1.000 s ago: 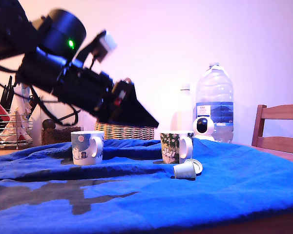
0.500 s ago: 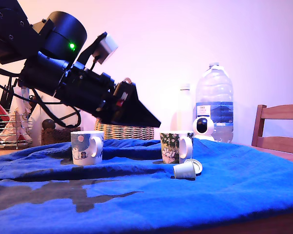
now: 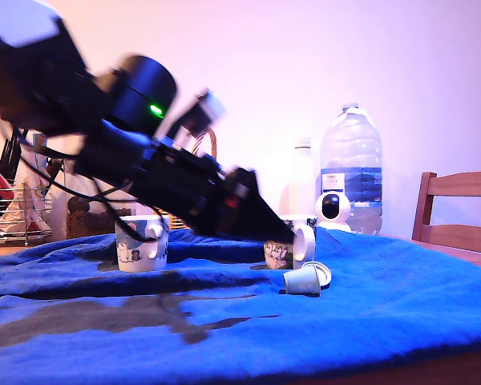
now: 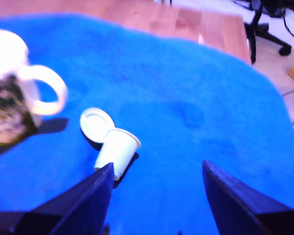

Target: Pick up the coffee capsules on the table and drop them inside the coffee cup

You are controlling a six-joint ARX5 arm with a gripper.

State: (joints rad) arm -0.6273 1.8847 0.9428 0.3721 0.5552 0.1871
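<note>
You brought gripper [image 3: 282,233] down toward patterned mug [image 3: 279,255]; jaws stood spread, empty; pale capsule [image 4: 116,151] lay on side near one fingertip.

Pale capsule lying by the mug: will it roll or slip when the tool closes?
The pale capsule lies on its side and tapers, so a nudge would probably roll it in a curve. It looks small and thin-walled, likely light and crushable. The soft blue cloth may damp sliding.

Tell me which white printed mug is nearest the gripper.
The white ceramic mug with dark floral print, close by the black gripper; the blue-pictured white mug stands farther toward the exterior view's left.
</note>
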